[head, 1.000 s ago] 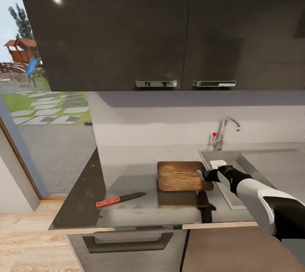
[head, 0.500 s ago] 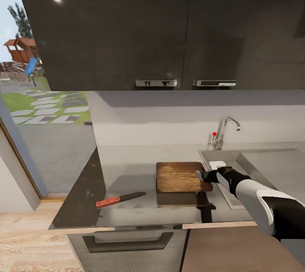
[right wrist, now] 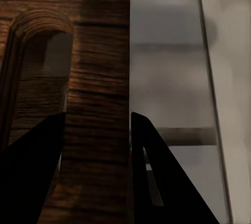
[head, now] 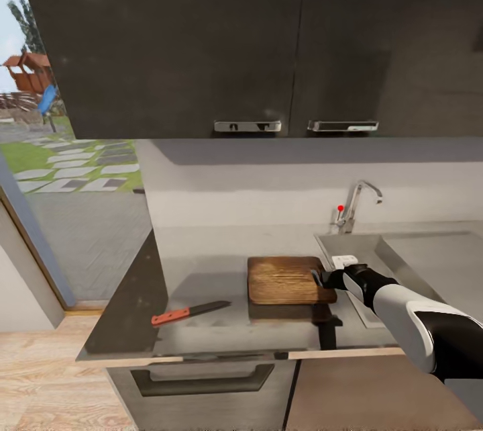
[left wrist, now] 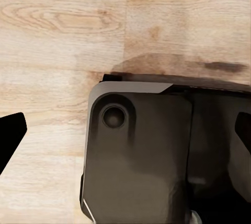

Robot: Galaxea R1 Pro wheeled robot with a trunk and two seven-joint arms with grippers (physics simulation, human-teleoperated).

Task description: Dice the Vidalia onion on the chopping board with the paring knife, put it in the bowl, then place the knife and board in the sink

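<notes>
**Right gripper clamped on the edge of the chopping board beside the sink**

The chopping board [head: 290, 279] is held flat just above the countertop [head: 201, 263], and everything else is placed from it. The right gripper [head: 320, 278] reaches in at the board's short edge on the sink side. In the right wrist view its two dark fingers [right wrist: 31, 177] straddle that edge of the chopping board [right wrist: 78, 77], one finger in the handle slot [right wrist: 39, 72], the other over the grey countertop [right wrist: 167, 67], so the gripper is closed on the board's rim.

The sink [head: 396, 256] sits just past that gripped edge, with the chrome tap [head: 355, 206] and its red knob [head: 340, 208] behind the board's far corner. The paring knife [head: 190, 312] lies on the countertop well apart from the board's opposite short edge, nearer the front, its reddish handle pointing away from the board.

Dark wall cabinets [head: 268, 41] hang above the board.

The left wrist view looks down on the wooden floor [left wrist: 63, 25] and the robot's dark base [left wrist: 157, 156]; a dark fingertip [left wrist: 10, 135] shows at the picture's edge, and I cannot tell whether the left gripper is open or closed.
</notes>
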